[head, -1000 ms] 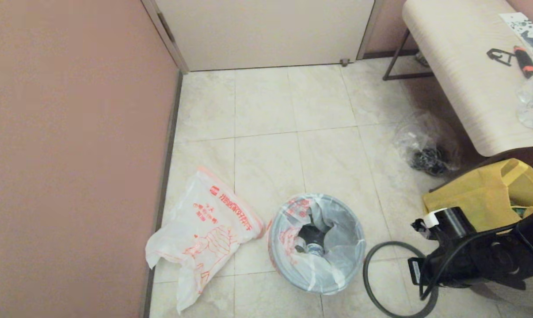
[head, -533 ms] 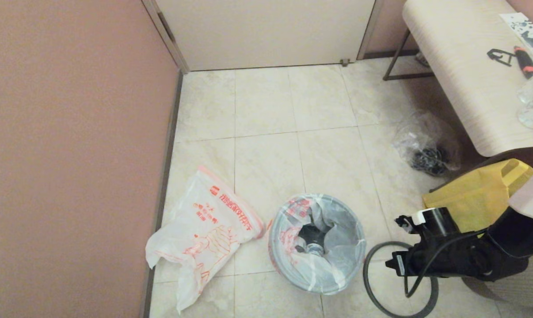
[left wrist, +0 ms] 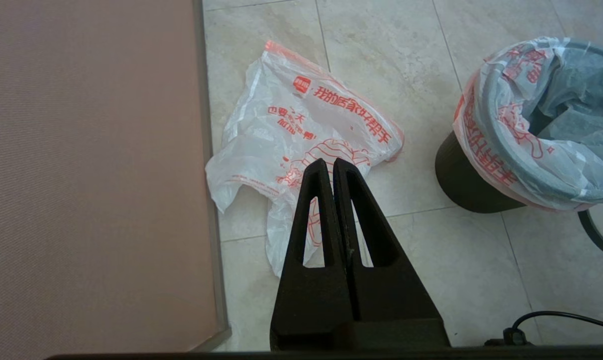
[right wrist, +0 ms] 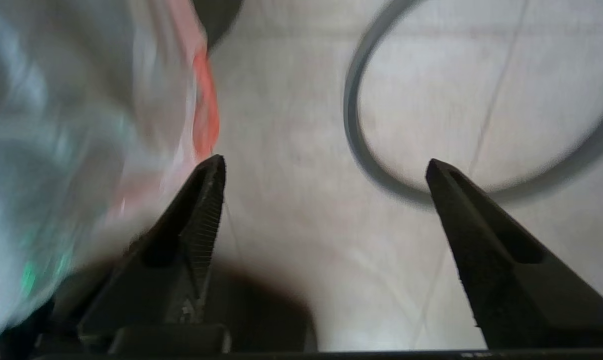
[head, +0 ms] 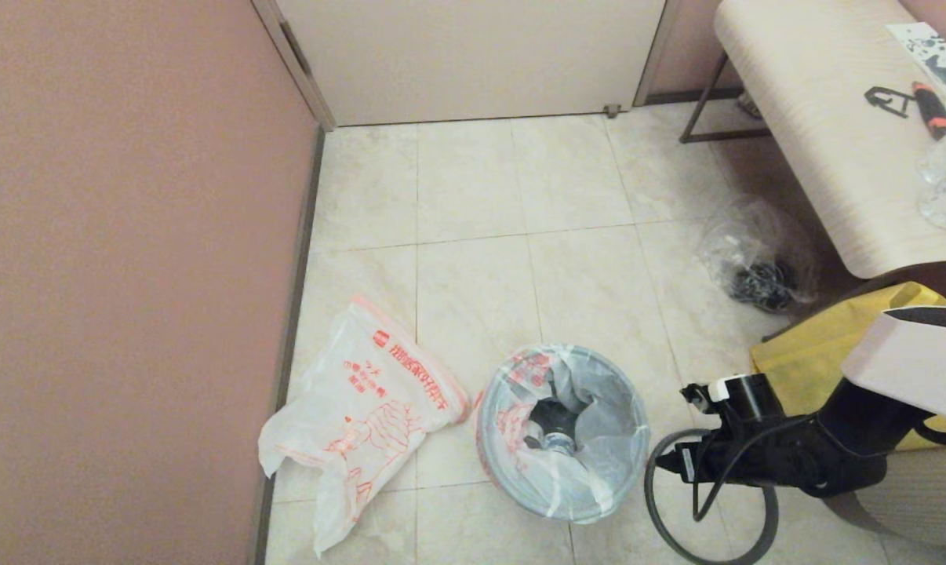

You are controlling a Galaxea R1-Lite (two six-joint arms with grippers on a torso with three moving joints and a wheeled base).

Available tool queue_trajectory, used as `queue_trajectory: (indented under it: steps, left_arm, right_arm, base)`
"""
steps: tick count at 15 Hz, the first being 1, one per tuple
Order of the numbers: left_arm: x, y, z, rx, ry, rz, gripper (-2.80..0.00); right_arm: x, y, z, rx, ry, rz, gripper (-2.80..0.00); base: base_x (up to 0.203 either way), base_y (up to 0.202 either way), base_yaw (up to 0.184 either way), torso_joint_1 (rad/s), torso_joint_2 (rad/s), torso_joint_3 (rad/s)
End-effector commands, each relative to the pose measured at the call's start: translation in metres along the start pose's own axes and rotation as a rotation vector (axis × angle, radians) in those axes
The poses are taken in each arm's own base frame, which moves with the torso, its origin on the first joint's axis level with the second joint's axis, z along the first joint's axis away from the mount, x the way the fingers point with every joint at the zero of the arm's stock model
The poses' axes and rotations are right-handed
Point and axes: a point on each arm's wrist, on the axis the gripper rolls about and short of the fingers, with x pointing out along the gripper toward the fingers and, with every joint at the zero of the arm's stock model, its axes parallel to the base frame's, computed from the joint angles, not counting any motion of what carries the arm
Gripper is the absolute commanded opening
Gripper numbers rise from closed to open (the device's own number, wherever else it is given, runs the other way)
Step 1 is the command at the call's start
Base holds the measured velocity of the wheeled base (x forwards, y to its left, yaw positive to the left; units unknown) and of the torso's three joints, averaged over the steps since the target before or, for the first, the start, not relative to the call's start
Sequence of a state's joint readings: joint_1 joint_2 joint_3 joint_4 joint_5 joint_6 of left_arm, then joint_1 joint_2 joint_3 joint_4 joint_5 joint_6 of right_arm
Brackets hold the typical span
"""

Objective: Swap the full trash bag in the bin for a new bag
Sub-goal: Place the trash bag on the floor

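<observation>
- Beside the bin (head: 561, 433), on its right, the right gripper (head: 661, 463) has come in from the floor's right edge, its jaws now spread wide and empty.
- That reads as lining up on the full trash bag (head: 591, 408), which lines the bin, untouched.
- Near the wall, the new bag (head: 359, 416) lies flat, unmoved.
- Over it hangs the left gripper (left wrist: 333, 167), clenched on nothing.

Open floor (head: 520, 180) fills the upper centre of the frame. The bin (head: 561, 433) stands at lower centre, the new bag (head: 359, 404) flat at its left against the wall (head: 128, 275). At lower right, a grey ring (head: 708, 502) lies beside the bin, under the right end effector (head: 669, 463).
</observation>
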State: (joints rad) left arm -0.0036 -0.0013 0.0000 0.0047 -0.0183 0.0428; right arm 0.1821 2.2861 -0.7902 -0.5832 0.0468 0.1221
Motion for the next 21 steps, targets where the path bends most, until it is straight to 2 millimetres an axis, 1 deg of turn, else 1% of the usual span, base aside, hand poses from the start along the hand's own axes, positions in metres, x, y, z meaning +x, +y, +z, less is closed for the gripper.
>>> queue_trajectory:
  steps: [1, 5, 8, 10, 14, 17, 19, 21]
  left_arm:
    - [0.0, 0.0, 0.0, 0.0, 0.001, -0.001, -2.8]
    - [0.0, 0.0, 0.0, 0.0, 0.001, 0.0, -2.8]
    - [0.0, 0.0, 0.0, 0.0, 0.001, 0.0, -2.8]
    - [0.0, 0.0, 0.0, 0.0, 0.001, -0.001, -2.8]
    - [0.0, 0.0, 0.0, 0.0, 0.001, 0.0, -2.8]
    - [0.0, 0.0, 0.0, 0.0, 0.001, -0.001, -2.8]
    - [0.0, 0.0, 0.0, 0.0, 0.001, 0.0, -2.8]
    - [0.0, 0.0, 0.0, 0.0, 0.001, 0.0, -2.8]
  right_arm:
    - [0.016, 0.001, -0.009, -0.004, 0.001, 0.005, 0.0]
    - [0.025, 0.008, -0.002, -0.022, -0.127, 0.029, 0.0]
    - [0.041, 0.012, -0.007, -0.042, -0.175, 0.009, 0.0]
    - [0.054, 0.011, -0.011, -0.085, -0.174, -0.03, 0.0]
    - [0.067, 0.01, -0.004, -0.111, -0.216, -0.056, 0.0]
    - [0.077, 0.01, -0.001, -0.143, -0.338, -0.04, 0.0]
    - [0.081, 0.01, 0.003, -0.176, -0.451, 0.023, 0.0]
    - [0.083, 0.007, 0.002, -0.199, -0.441, 0.032, 0.0]
  base:
    - [0.0, 0.0, 0.0, 0.0, 0.0, 0.0]
    - [0.0, 0.0, 0.0, 0.0, 0.0, 0.0]
    - [0.0, 0.0, 0.0, 0.0, 0.0, 0.0]
    - [0.0, 0.0, 0.0, 0.0, 0.0, 0.0]
    - [0.0, 0.0, 0.0, 0.0, 0.0, 0.0]
    - [0.0, 0.0, 0.0, 0.0, 0.0, 0.0]
    - [0.0, 0.0, 0.0, 0.0, 0.0, 0.0]
    - [0.0, 0.0, 0.0, 0.0, 0.0, 0.0]
